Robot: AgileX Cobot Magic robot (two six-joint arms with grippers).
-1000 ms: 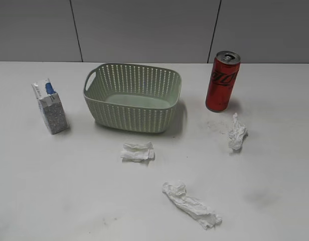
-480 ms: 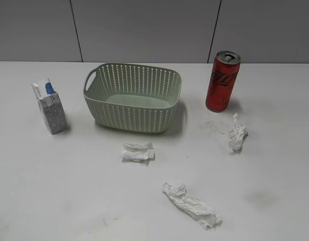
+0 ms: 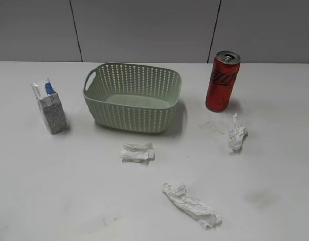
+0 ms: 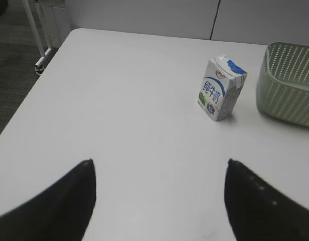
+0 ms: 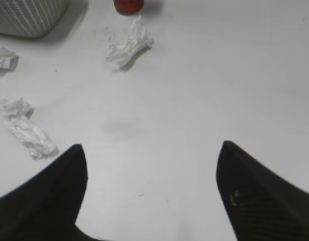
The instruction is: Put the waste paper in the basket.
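The pale green lattice basket (image 3: 133,97) stands at the back middle of the white table. Three crumpled white paper wads lie on the table: a small one (image 3: 137,151) in front of the basket, a long twisted one (image 3: 191,205) near the front, and one (image 3: 237,133) below the red can. The right wrist view shows the wad near the can (image 5: 128,44), the long one (image 5: 25,128) and the small one (image 5: 4,58). My left gripper (image 4: 158,161) is open over bare table. My right gripper (image 5: 152,146) is open over bare table. Neither gripper shows in the exterior view.
A red can (image 3: 222,81) stands right of the basket. A white-grey carton with a blue patch (image 3: 50,106) stands left of it, and it also shows in the left wrist view (image 4: 220,89). The table's left edge (image 4: 31,88) drops to the floor.
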